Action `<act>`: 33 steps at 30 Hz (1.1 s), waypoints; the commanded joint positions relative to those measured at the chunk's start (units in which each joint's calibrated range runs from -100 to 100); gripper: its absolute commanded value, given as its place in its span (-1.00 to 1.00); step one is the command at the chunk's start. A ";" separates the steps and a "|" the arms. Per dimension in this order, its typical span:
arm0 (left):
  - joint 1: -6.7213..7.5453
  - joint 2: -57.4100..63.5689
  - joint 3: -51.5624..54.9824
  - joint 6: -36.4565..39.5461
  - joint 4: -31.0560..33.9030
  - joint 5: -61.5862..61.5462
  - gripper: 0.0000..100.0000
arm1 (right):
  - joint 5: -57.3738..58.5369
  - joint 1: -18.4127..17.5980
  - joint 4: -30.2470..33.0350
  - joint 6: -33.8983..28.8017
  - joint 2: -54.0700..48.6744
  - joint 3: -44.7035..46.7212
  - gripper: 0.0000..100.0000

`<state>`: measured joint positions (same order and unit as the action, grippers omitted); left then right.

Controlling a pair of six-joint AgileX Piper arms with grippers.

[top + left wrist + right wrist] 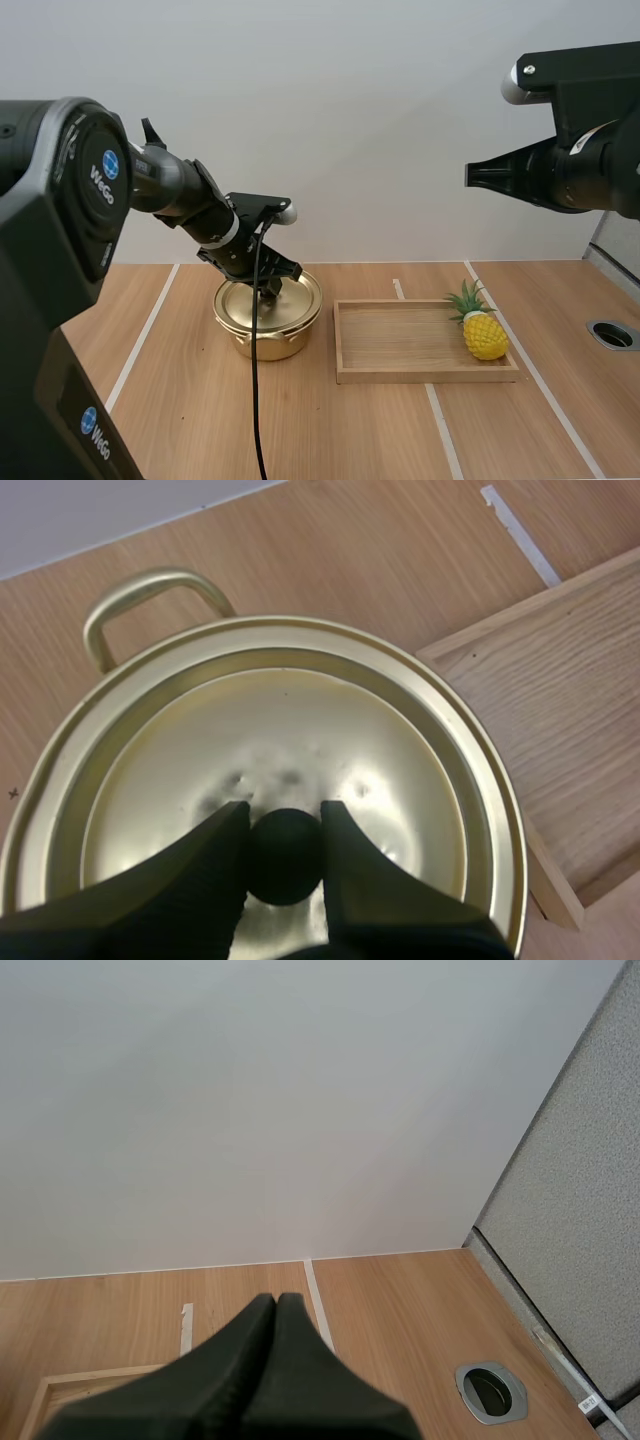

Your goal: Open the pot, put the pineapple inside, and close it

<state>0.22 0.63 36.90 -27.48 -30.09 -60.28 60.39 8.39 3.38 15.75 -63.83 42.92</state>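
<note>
A gold pot [268, 318] stands left of the wooden tray, its lid [270, 770] seated on it. My left gripper [268, 287] reaches down onto the lid, and its two black fingers [215, 865] pinch the lid's black knob [285, 855] between them. The yellow pineapple [483, 330] with green leaves lies at the right end of the wooden tray [400, 372]. My right gripper [472, 176] hangs high above the table at the right, its fingers [275, 1345] pressed together as one dark wedge with nothing in them.
White tape lines [145, 335] cross the wooden table. A round metal grommet hole [612, 333] sits near the right edge, by a grey panel [575, 1220]. One pot handle [150, 595] points away from the tray.
</note>
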 commanded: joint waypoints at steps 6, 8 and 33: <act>0.18 11.15 0.30 0.49 -5.81 18.78 -1.00 | -0.54 0.23 -0.09 0.14 -0.20 -0.45 -1.00; 0.18 14.84 0.30 0.49 -6.60 24.03 -1.00 | -1.33 0.23 -0.09 0.14 -0.20 -0.45 -1.00; 0.18 50.31 0.03 0.88 -9.04 48.34 -1.00 | -3.64 0.23 -11.09 6.66 -0.20 -0.45 -1.00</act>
<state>0.22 48.58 37.32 -27.17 -37.75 -14.85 58.24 8.39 -5.27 19.24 -63.83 42.92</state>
